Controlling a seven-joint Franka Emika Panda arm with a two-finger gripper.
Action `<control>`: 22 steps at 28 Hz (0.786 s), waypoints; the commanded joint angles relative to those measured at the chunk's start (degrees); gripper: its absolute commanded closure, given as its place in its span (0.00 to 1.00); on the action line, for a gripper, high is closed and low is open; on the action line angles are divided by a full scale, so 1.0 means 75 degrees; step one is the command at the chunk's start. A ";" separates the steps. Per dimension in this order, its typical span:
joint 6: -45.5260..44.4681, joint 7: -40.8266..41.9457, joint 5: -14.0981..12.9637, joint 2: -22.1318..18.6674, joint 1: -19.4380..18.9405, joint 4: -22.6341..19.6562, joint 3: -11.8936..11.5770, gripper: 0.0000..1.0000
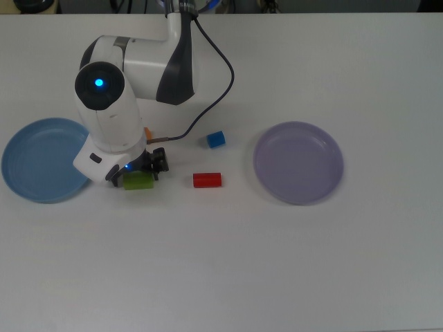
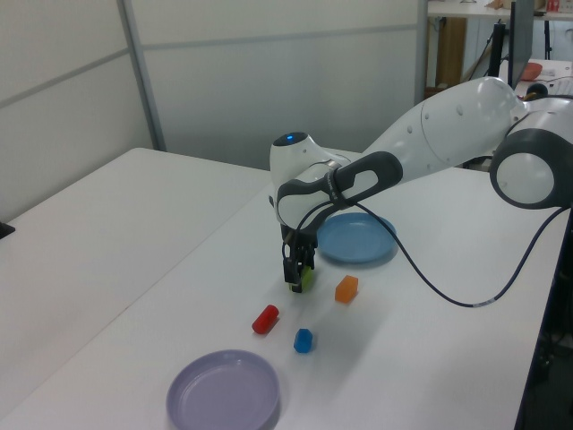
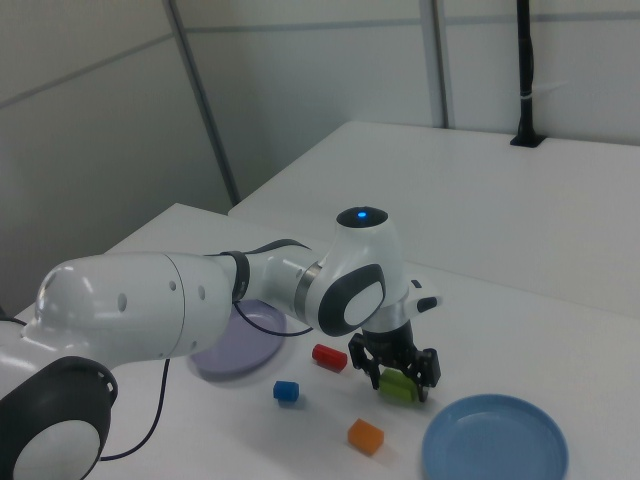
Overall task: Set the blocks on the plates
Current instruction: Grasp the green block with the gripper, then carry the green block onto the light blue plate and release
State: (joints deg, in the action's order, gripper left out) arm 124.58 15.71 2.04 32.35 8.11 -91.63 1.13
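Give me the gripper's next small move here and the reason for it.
Probably close the fingers on the green block. The gripper is down at the table with a finger on each side of that block in the right view, and nothing is lifted yet. Both plates, the blue plate nearest, are bare, and the orange, red and blue blocks lie untouched.
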 commanded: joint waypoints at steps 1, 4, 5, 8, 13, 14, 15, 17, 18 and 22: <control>0.0077 -0.0079 -0.0283 -0.0105 -0.0004 0.0006 -0.0021 0.86; 0.0030 -0.0079 -0.0330 -0.0257 -0.0003 0.0006 -0.0033 0.95; 0.0007 -0.0079 -0.0353 -0.0328 0.0008 -0.0006 -0.0045 0.96; -0.0355 -0.0067 -0.0494 -0.0504 0.0160 0.0041 -0.0045 0.96; -0.0415 -0.0020 -0.0529 -0.0691 0.0406 0.0158 -0.0068 0.96; -0.0415 -0.0009 -0.0529 -0.0703 0.0465 0.0170 -0.0068 0.96; -0.0415 -0.0009 -0.0529 -0.0703 0.0523 0.0170 -0.0080 0.96; -0.0415 0.0026 -0.0529 -0.0715 0.0675 0.0182 -0.0092 0.96; -0.0415 0.0108 -0.0529 -0.0703 0.0850 0.0205 -0.0092 0.96; -0.0368 0.0167 -0.0541 -0.0680 0.1144 0.0263 -0.0092 0.95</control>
State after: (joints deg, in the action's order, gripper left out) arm 123.33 15.52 -0.60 27.57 14.26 -90.25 0.72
